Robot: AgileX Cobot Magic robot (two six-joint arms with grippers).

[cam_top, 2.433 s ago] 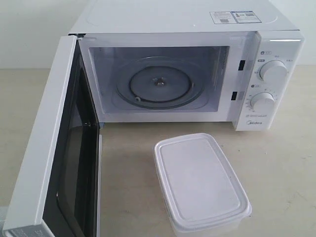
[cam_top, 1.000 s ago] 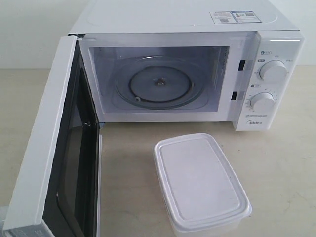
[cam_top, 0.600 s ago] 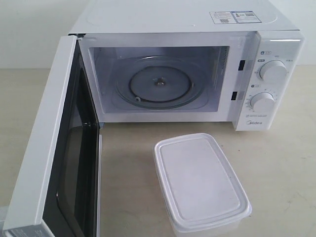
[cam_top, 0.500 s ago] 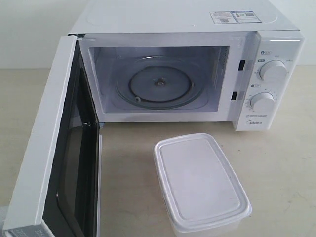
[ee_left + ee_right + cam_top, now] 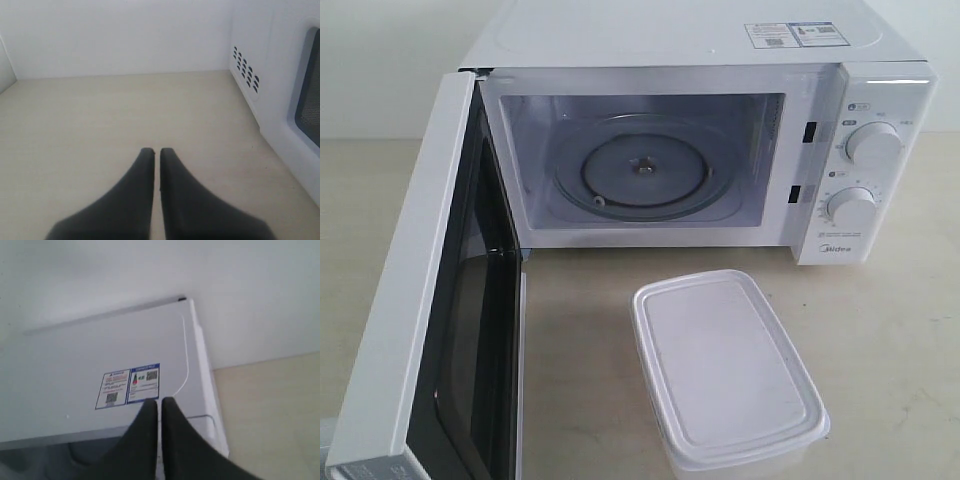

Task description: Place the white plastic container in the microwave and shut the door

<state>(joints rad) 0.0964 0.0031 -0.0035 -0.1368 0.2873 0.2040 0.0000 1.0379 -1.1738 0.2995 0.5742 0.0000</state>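
The place looked like a plain robot test room set up as a kitchen corner. A white countertop microwave [image 5: 670, 40] stood toward the far edge of a pale beige tabletop [image 5: 900, 330], backed by a plain white wall [image 5: 390, 60]. Its door [image 5: 405, 300] hung wide, and a lidded white plastic container [image 5: 725, 365] sat near the tabletop's front edge. The dark left gripper [image 5: 153, 150] and right gripper [image 5: 159, 400] marked it as a robot bench.

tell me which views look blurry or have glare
Exterior view: sharp, evenly lit, one bright streak on the microwave above the upper knob. Left wrist view: the left hand blurs toward the frame edge. Right wrist view: soft overall, stickers unreadable, right hand fuzzy.
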